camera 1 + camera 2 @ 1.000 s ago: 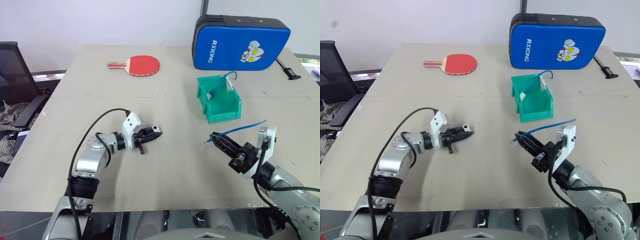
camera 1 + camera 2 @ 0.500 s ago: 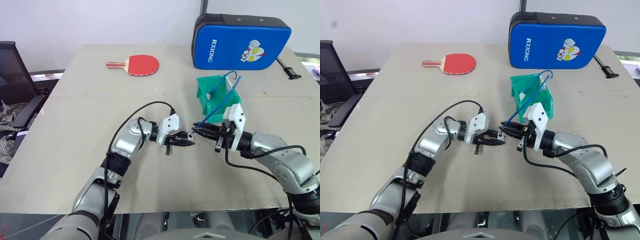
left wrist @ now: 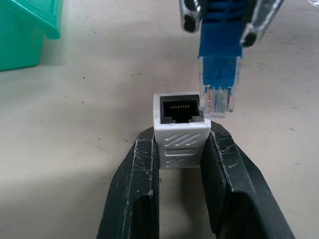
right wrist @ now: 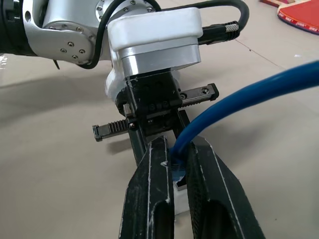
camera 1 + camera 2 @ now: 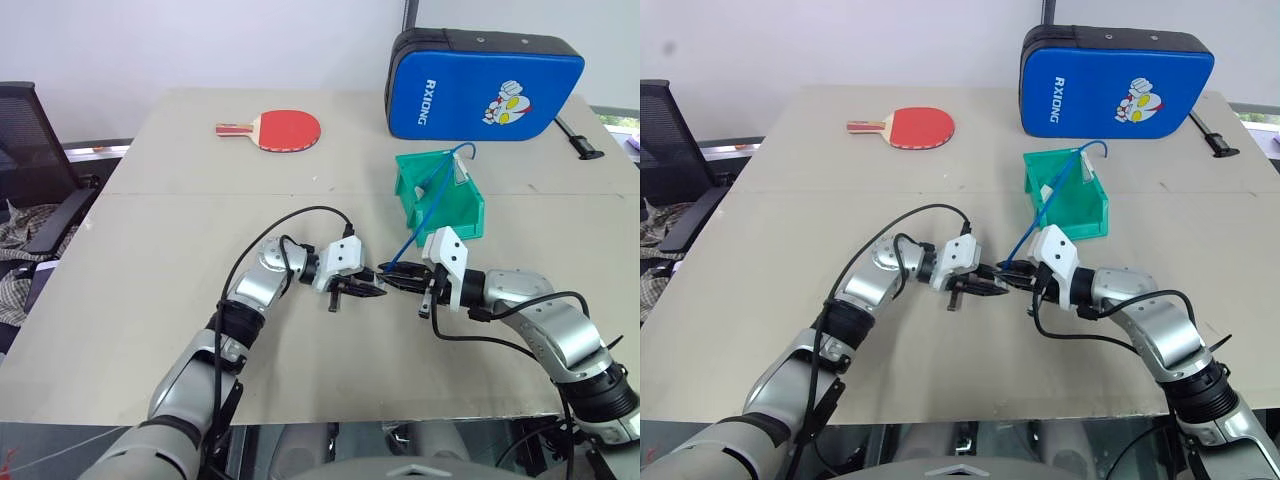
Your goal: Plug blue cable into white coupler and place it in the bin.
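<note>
Plug of thin bright-blue network cable (image 3: pixel 218 94) sits at 1 o'clock of tiny white plastic coupler (image 3: pixel 180 130). Left gripper (image 3: pixel 180 149) clamps coupler, right gripper (image 4: pixel 175 164) pinches cable near plug. Cable's floppy, the clear clip likely fragile: best held close behind plug.

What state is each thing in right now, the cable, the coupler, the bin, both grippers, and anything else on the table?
blue cable: held near its plug, not yet plugged in.
white coupler: clamped, socket empty, plug just off to one side.
left gripper: shut on the coupler.
right gripper: shut on the cable.
bin: upright, another cable inside.
paddle: lying flat.
blue case: closed.
</note>
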`<move>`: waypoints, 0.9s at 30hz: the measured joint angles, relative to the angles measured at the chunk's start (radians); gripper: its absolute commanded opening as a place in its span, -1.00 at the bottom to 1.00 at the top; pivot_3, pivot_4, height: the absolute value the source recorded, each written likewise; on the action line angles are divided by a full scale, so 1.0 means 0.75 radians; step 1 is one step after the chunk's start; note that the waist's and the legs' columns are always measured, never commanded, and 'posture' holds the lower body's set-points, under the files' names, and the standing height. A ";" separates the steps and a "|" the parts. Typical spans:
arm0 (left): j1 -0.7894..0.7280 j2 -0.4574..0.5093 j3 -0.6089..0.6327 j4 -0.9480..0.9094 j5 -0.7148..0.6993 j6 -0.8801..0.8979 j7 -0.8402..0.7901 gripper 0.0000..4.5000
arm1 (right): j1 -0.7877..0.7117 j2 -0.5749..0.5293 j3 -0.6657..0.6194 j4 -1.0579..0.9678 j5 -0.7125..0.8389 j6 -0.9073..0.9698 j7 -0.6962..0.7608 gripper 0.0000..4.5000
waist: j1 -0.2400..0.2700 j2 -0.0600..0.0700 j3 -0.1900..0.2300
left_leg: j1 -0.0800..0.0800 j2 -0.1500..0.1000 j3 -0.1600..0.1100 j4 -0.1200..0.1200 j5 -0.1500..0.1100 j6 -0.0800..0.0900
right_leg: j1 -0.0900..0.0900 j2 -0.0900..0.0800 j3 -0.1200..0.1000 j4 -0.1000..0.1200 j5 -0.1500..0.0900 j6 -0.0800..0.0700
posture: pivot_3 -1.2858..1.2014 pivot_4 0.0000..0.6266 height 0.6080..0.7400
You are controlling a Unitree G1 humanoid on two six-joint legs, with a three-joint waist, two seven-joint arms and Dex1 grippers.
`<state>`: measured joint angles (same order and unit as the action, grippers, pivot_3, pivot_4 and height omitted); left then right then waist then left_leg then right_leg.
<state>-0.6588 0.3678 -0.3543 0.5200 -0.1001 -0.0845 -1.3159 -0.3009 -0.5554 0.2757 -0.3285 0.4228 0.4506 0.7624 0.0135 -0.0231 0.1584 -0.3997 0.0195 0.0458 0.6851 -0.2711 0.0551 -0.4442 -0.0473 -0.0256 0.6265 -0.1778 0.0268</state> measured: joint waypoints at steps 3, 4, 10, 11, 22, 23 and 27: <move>0.000 0.000 0.000 0.000 0.000 0.000 -0.002 -0.76 | -0.009 0.020 -0.003 0.016 -0.001 0.005 0.008 -1.00 | 0.000 0.000 0.000 | 0.000 0.000 0.000 0.000 0.000 0.000 | 0.000 0.000 0.000 0.000 0.000 0.000 | 0.03 -0.52 0.87; 0.000 -0.001 0.000 0.000 0.000 0.000 -0.005 -0.76 | -0.014 0.022 -0.005 0.021 -0.004 0.006 0.012 -1.00 | 0.000 0.000 0.000 | 0.000 0.000 0.000 0.000 0.000 0.000 | 0.000 0.000 0.000 0.000 0.000 0.000 | 0.03 -0.52 0.87; 0.000 -0.003 0.000 0.000 0.002 -0.002 -0.011 -0.76 | -0.020 0.022 -0.025 0.044 -0.019 0.006 0.042 -1.00 | 0.000 0.000 0.000 | 0.000 0.000 0.000 0.000 0.000 0.000 | 0.000 0.000 0.000 0.000 0.001 -0.001 | 0.03 -0.52 0.87; 0.000 -0.003 0.000 0.000 0.002 -0.003 -0.011 -0.76 | -0.020 0.021 -0.026 0.047 -0.022 0.007 0.047 -1.00 | 0.000 0.000 0.000 | 0.000 0.000 0.000 0.000 0.000 0.000 | 0.000 0.000 0.000 0.000 0.001 -0.001 | 0.03 -0.52 0.87; -0.001 -0.005 0.001 0.001 0.009 -0.005 -0.010 -0.76 | -0.064 0.000 -0.029 0.109 -0.089 -0.028 0.105 -1.00 | 0.000 0.000 0.000 | 0.000 0.000 0.000 0.000 0.000 0.000 | 0.000 0.000 0.000 0.000 0.001 -0.001 | 0.03 -0.52 0.87; -0.001 -0.006 0.002 0.001 0.011 -0.005 -0.009 -0.76 | -0.070 0.000 -0.029 0.115 -0.094 -0.029 0.111 -1.00 | 0.000 0.000 0.000 | 0.000 0.000 0.000 0.000 0.000 0.000 | 0.000 0.000 0.000 0.000 0.000 -0.001 | 0.03 -0.52 0.87; -0.002 -0.007 0.003 0.001 0.017 -0.009 -0.010 -0.76 | -0.105 -0.027 -0.008 0.124 -0.124 -0.035 0.153 -1.00 | 0.000 0.000 0.000 | 0.001 0.000 0.001 0.000 0.000 0.000 | 0.001 0.000 0.000 0.000 0.001 -0.001 | 0.03 -0.52 0.87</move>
<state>-0.6602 0.3628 -0.3521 0.5210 -0.0871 -0.0911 -1.3232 -0.3798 -0.5758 0.2698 -0.2352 0.3295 0.4247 0.8769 0.0134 -0.0230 0.1583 -0.3990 0.0192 0.0462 0.6854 -0.2711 0.0551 -0.4437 -0.0474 -0.0252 0.6267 -0.1774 0.0264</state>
